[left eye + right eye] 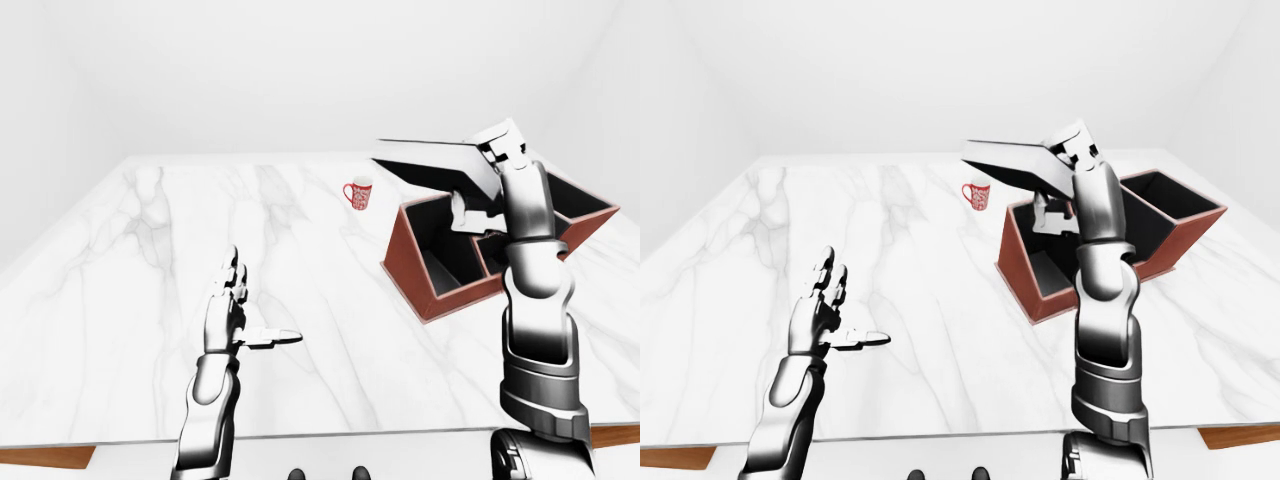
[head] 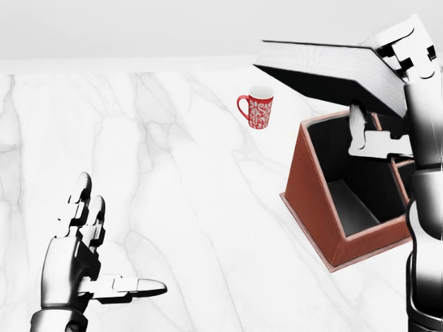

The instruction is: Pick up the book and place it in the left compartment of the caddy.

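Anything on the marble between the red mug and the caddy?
Nothing: in the head view, bare marble tabletop separates the red mug from the caddy.

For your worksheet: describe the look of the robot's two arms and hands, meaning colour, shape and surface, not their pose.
Both arms are glossy silver-grey metal with darker joints, built from rounded segments. The left hand and right hand each have three blocky, jointed fingers. No cables, sleeves or markings show.

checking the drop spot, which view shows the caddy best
The left-eye view: the whole caddy shows, with only the right hand and book overlapping it. The head view crops its right side; the right-eye view has the arm across it.
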Tool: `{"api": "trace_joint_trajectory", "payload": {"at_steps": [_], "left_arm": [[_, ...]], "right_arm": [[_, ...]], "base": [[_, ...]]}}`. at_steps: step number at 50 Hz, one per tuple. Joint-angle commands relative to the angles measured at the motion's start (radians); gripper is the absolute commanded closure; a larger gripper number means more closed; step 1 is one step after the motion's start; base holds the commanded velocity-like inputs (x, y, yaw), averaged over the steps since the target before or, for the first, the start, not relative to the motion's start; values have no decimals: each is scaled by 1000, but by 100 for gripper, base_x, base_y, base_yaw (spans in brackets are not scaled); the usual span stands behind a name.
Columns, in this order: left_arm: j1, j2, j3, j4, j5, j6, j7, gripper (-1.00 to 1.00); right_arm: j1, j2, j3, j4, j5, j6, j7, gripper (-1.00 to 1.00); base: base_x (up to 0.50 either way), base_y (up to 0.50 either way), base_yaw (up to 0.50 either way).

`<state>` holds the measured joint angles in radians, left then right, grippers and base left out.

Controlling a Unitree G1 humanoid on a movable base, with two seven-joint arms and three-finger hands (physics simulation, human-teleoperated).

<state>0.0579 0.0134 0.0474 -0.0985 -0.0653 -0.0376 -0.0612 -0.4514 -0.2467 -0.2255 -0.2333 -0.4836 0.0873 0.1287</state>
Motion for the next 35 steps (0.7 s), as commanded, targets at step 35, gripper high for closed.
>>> {"api": "trace_joint_trajectory", "payload": {"at_steps": [35], "left_arm": [[-1, 0, 13, 5, 1, 0, 39, -100]], "right_arm": [[187, -111, -142, 269, 157, 0, -269, 100]], "base": [[0, 0, 0]]}}
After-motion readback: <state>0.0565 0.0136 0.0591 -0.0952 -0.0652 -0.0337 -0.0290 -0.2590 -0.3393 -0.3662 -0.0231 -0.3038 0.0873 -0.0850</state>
